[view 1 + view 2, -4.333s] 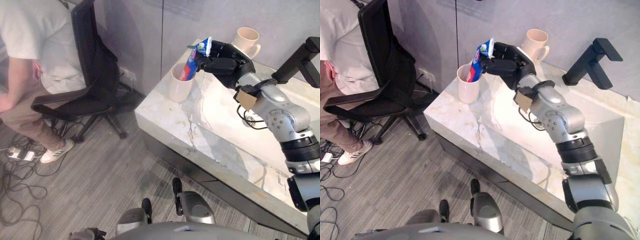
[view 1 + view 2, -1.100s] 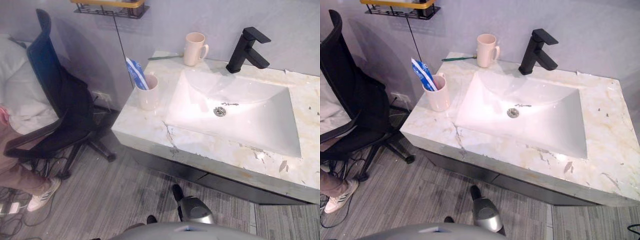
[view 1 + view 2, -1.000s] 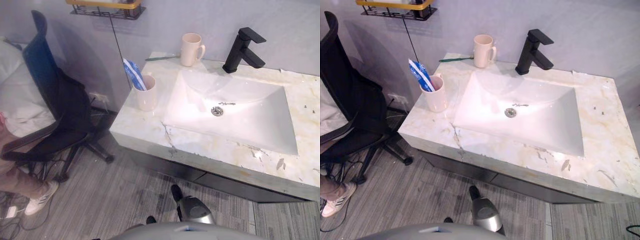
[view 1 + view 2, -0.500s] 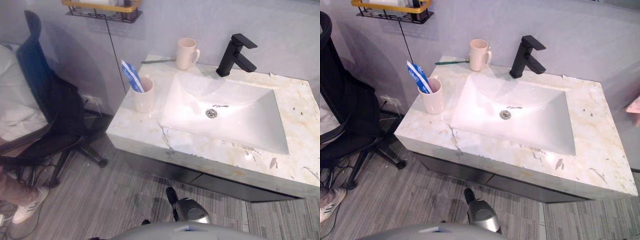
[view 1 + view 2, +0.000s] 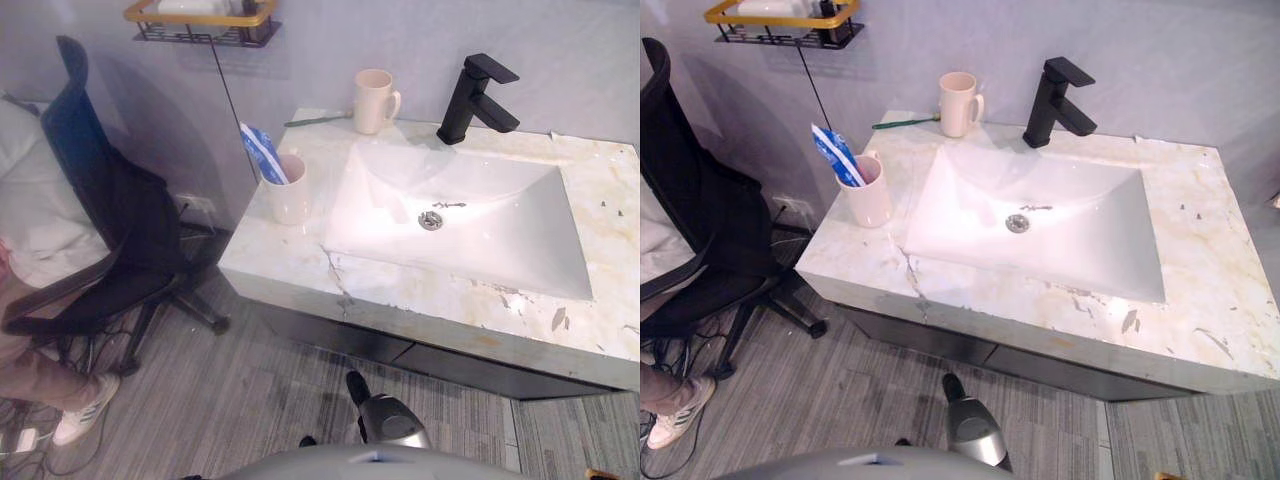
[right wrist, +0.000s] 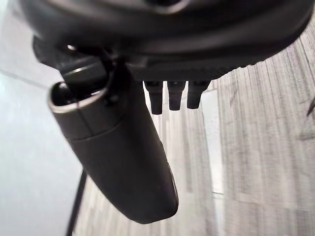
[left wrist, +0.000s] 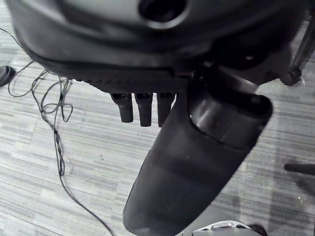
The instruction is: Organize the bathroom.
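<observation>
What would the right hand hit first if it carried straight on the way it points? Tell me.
Most likely the grey plank floor. In its wrist view the right hand hangs with relaxed fingers pointing down at the floor, holding nothing, and nothing shows between them and it. Depth is hard to judge.

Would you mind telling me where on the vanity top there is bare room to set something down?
The widest bare patch is the countertop right of the sink basin. The front strip along the edge is bare too. The back left is crowded: mug, toothbrush, and cup holding the toothpaste tube.
</observation>
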Robot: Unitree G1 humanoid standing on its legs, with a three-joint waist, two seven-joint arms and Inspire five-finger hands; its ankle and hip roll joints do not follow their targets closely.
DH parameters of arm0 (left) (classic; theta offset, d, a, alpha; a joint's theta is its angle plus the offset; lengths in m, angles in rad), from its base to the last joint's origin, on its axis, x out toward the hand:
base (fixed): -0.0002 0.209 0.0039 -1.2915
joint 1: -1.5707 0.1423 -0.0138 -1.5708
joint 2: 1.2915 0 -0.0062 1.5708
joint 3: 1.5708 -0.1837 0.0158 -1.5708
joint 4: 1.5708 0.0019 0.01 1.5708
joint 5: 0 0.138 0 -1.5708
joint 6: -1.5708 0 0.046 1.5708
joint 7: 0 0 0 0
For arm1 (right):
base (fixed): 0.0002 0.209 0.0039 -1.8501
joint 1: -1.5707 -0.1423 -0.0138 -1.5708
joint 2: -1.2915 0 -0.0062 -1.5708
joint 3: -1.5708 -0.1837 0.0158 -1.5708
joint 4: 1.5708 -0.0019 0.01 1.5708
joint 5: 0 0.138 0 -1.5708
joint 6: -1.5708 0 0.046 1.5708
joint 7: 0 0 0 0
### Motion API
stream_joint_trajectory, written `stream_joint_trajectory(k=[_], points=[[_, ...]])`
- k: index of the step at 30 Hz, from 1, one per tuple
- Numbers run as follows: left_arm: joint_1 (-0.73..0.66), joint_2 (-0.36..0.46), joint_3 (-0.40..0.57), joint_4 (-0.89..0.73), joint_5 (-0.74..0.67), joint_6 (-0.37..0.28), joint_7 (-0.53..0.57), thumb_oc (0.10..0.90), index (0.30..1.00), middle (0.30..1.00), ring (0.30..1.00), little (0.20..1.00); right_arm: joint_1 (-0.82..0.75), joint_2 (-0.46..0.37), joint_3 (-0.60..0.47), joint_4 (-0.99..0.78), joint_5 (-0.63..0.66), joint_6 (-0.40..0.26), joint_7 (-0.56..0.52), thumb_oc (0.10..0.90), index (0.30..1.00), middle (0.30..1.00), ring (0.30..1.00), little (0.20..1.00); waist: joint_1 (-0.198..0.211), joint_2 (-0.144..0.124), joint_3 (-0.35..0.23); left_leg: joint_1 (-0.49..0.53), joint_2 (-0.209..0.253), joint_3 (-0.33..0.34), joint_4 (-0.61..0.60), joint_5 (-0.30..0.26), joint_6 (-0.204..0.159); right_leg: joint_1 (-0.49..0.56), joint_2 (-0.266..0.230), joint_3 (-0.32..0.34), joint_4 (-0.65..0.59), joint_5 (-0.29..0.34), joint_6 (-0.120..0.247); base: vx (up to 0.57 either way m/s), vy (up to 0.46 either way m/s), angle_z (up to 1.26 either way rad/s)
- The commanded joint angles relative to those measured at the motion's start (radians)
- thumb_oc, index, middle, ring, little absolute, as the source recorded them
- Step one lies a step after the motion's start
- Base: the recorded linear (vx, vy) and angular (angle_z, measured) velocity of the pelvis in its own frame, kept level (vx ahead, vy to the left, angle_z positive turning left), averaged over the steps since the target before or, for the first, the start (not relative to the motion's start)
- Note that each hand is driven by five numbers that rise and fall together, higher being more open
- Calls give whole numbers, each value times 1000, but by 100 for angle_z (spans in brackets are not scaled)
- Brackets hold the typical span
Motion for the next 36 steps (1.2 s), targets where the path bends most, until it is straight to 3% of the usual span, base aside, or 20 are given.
stream_joint_trajectory(k=[1,7,11,12,13,15,16,17,18,19,20,21,22,24,27,30,33,36], points=[[-22,25,0,21,-21,-17,4,800,900,900,900,900,-30,-11,59,5,-41,38,125,800,900,900,900,900,24,-35,-6,-56,21,-28,115,-81,15,-73,-83,-2,46,-10,87,-76,50,1],[-68,2,-70,-32,-15,-128,104,800,900,900,900,900,-46,67,201,38,-95,48,225,800,900,900,900,900,18,-29,9,-48,-12,-29,167,-125,38,-89,-108,-2,58,20,98,-87,110,-2],[-79,-3,-112,-55,-9,-100,109,800,900,900,900,900,-41,78,231,14,-100,39,249,800,900,900,900,900,14,-29,20,-42,-34,-28,184,-139,44,-102,-130,-16,55,64,105,-31,91,-12],[-77,0,-112,-58,-15,-90,105,800,900,900,900,900,-38,79,238,3,-101,38,251,800,900,900,900,900,17,-30,23,-38,-38,-20,182,-139,43,-109,-146,-42,63,87,107,-78,79,-7],[-66,5,-104,-64,-35,-79,109,800,900,900,900,900,-41,75,253,-13,-136,50,255,800,900,900,900,900,47,-28,37,-28,-30,37,184,-140,42,-112,-212,-167,132,119,113,-88,79,-9],[-52,12,-91,-69,-75,-78,111,800,900,900,900,900,-47,76,265,-22,-151,56,256,800,900,900,900,900,70,-25,45,-25,-19,82,184,-137,46,-118,-253,-228,213,131,114,-104,52,-55],[-47,16,-85,-72,-84,-77,115,800,900,900,900,900,-49,76,269,-23,-157,59,259,800,900,900,900,900,78,-20,47,-27,-10,98,182,-132,49,-117,-266,-244,251,123,109,-209,53,-157],[-32,30,-69,-80,-104,-86,122,800,900,900,900,900,-51,76,281,-15,-162,56,281,800,900,900,900,900,107,12,50,-50,28,135,184,-106,63,-100,-298,-259,408,43,71,-149,27,-155],[-24,35,-65,-82,-109,-89,124,800,900,900,900,900,-55,78,284,-5,-160,49,287,800,900,900,900,900,125,27,46,-53,40,130,189,-117,60,-62,-311,-267,448,-17,73,-134,7,-107],[-22,36,-63,-83,-110,-90,125,800,900,900,900,900,-59,79,286,0,-162,46,291,800,900,900,900,900,131,30,45,-57,44,135,191,-114,60,-47,-319,-276,455,-30,70,-77,-74,-45],[-15,44,-52,-84,-125,-91,128,800,900,900,900,900,-83,86,300,19,-176,36,300,800,900,900,900,900,165,39,38,-80,62,158,199,-104,59,17,-354,-330,471,-75,62,-138,-126,-45],[-10,49,-48,-87,-146,-88,133,800,900,900,900,900,-106,93,321,27,-182,29,295,800,900,900,900,900,189,42,32,-94,74,169,202,-93,49,66,-359,-367,436,-117,54,-152,-232,-68],[-8,47,-42,-84,-159,-93,141,800,900,900,900,900,-129,106,332,28,-201,26,283,800,900,900,900,900,209,32,27,-111,88,194,217,-90,37,116,-344,-421,329,-159,55,-77,-228,-81],[-4,45,-26,-81,-152,-92,150,800,900,900,900,900,-153,116,353,27,-216,28,266,800,900,900,900,900,232,18,18,-128,100,201,233,-82,21,171,-299,-462,189,-179,61,-29,-256,-95],[2,42,-8,-88,-138,-90,148,800,900,900,900,900,-171,121,374,10,-238,34,249,800,900,900,900,900,247,9,14,-146,107,197,239,-72,4,188,-254,-465,108,-171,74,-24,-188,-80],[11,41,0,-115,-131,-94,102,800,900,900,900,900,-174,107,400,-21,-251,26,255,800,900,900,900,900,258,0,16,-163,91,132,214,-29,-8,165,-205,-420,67,-149,57,-54,-129,-38],[40,30,11,-119,-156,-108,94,800,900,900,900,900,-172,98,415,-40,-272,27,270,800,900,900,900,900,280,-11,18,-160,63,-11,199,-26,-20,167,-178,-354,32,-139,49,11,-69,-50],[59,20,18,-113,-141,-97,90,800,900,900,900,900,-172,96,419,-54,-288,35,271,800,900,900,900,900,287,-15,9,-148,55,-43,158,-9,-26,165,-159,-347,-1,-126,47,-1,-63,-65]])
